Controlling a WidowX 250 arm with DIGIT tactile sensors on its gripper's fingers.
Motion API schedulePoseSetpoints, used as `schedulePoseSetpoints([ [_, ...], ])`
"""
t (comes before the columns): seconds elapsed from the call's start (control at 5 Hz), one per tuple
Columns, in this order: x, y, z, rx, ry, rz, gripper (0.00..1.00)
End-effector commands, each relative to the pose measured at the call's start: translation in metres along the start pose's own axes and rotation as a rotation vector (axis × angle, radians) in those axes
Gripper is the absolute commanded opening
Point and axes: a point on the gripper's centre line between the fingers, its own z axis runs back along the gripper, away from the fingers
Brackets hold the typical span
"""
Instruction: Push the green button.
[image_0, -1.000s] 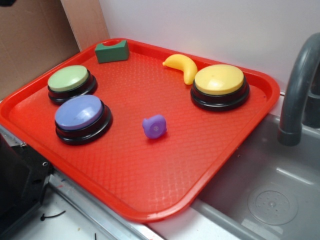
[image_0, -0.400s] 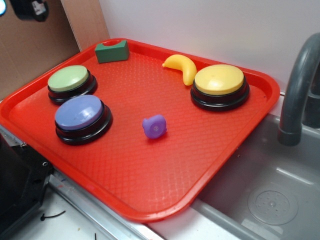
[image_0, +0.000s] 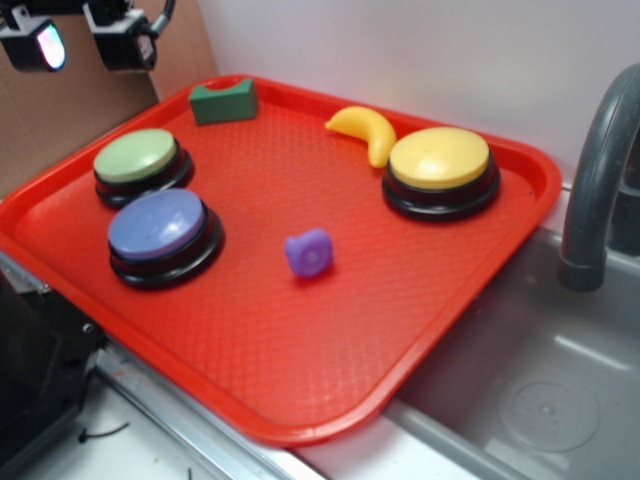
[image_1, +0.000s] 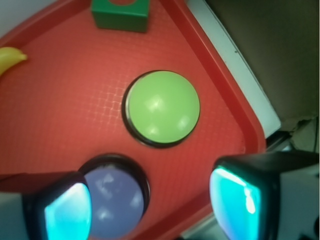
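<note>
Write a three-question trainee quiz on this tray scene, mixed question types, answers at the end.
1. True or false: the gripper is touching the green button.
2. Which object lies closest to the yellow button? A) the dark green block B) the banana C) the purple toy
3. Fill in: in the wrist view, the button partly hidden behind one gripper finger is the ____ button.

Key
1. False: it hangs above the tray's far left edge, fingers apart, clear of every button.
2. B
3. blue
</note>
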Motion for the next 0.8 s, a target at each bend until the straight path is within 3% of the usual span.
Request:
schedulePoseSetpoints([
  [0.0,0.019,0.002,-0.037,0.024,-0.047,-0.026,1.00],
  [0.4,0.020,-0.005,-0.064,0.029,0.011,-0.072,1.00],
  [0.6,0.018,-0.005,-0.059,0.019,0.007,-0.071,1.00],
])
